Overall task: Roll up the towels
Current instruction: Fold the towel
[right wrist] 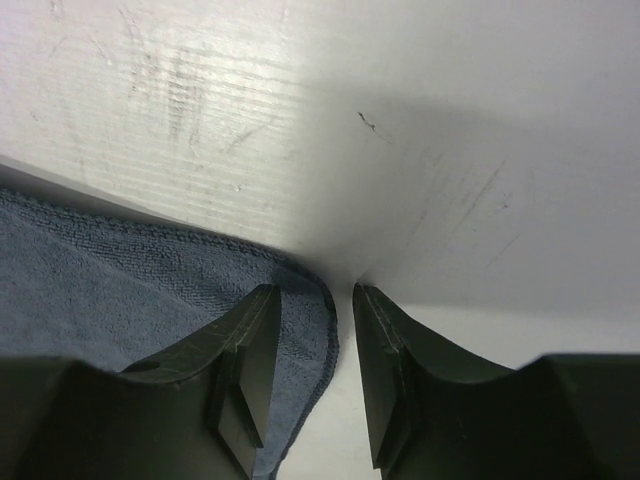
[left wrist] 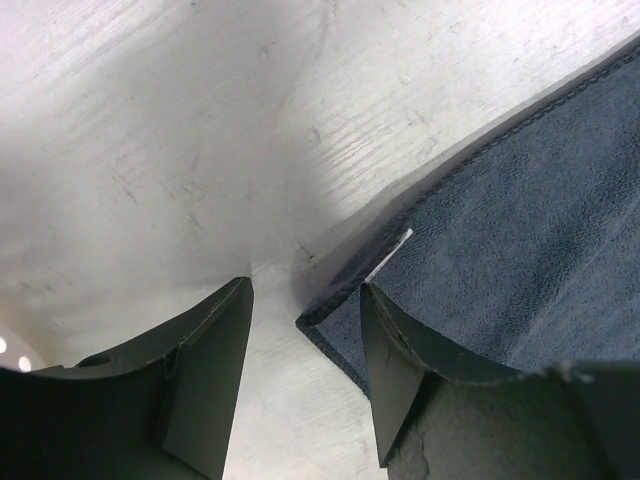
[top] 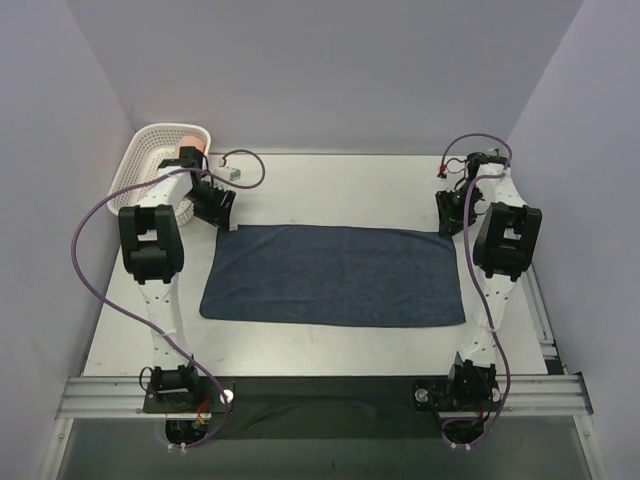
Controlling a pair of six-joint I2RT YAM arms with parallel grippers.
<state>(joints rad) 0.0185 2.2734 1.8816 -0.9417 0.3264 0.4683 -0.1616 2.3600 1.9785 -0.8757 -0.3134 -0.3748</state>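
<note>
Navy-blue towel (top: 335,275) flat on tabletop (top: 330,190); white tag (left wrist: 388,256), unreadable, at its corner. Left tool (left wrist: 305,288) and right tool (right wrist: 314,290), both spread, poised over far corners.

A dark navy-blue cloth towel (top: 335,275) lies flat on the white table (top: 340,190). The left gripper (top: 222,222) and right gripper (top: 447,226) sit at its far corners.

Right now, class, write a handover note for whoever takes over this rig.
Left gripper: jaws open, straddling the far left corner of the dark navy-blue cloth towel.
Right gripper: jaws open at its far right corner.
That towel lies flat on the white table, not yet rolled.
The orange cloth towel sits in the white plastic lattice basket.
Done: nothing gripped.
To do: roll it.
</note>
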